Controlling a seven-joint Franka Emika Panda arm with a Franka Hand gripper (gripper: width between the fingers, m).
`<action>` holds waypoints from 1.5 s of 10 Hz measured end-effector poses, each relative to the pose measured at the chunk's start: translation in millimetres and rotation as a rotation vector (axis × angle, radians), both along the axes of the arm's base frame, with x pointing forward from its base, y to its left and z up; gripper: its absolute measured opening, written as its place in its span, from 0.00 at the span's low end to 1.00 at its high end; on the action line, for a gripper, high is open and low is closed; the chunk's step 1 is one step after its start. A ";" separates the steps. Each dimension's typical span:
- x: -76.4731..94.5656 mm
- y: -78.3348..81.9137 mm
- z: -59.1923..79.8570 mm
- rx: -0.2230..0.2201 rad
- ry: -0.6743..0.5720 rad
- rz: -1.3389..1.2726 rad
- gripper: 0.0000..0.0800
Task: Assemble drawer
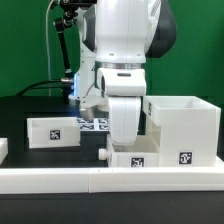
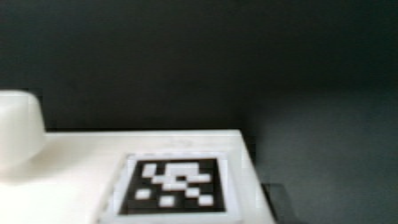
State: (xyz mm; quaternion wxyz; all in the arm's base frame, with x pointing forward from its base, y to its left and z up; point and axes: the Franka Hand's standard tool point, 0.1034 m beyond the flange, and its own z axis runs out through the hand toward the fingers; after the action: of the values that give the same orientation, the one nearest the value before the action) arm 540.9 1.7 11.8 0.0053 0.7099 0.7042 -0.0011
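Note:
The large white casing (image 1: 186, 122) stands at the exterior view's right, its tag facing front. One small open-topped box (image 1: 55, 131) stands at the left. The second small box (image 1: 135, 157) sits by the front rail, against the casing. My gripper (image 1: 122, 143) hangs low, straight over this second box, and the hand hides the fingers. A dark part (image 1: 104, 153) shows beside the box. The wrist view shows a white tagged face (image 2: 178, 185) very close and blurred, with a rounded white shape (image 2: 16, 135) beside it. No fingers show there.
The marker board (image 1: 94, 124) lies on the black table behind my arm. A low white rail (image 1: 60, 180) edges the front. Cables and a black stand (image 1: 66, 50) rise at the back left. Dark table (image 2: 267, 60) fills most of the wrist view.

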 end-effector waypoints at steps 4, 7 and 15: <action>0.1 -0.9 0.0 0.000 -0.003 -0.002 0.05; 0.7 1.6 -0.3 0.001 -0.002 0.000 0.05; 6.5 6.3 -1.4 -0.006 -0.007 0.018 0.27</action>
State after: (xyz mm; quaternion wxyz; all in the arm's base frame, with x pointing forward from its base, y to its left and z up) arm 547.4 7.9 10.3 0.0101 0.7036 0.7105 -0.0005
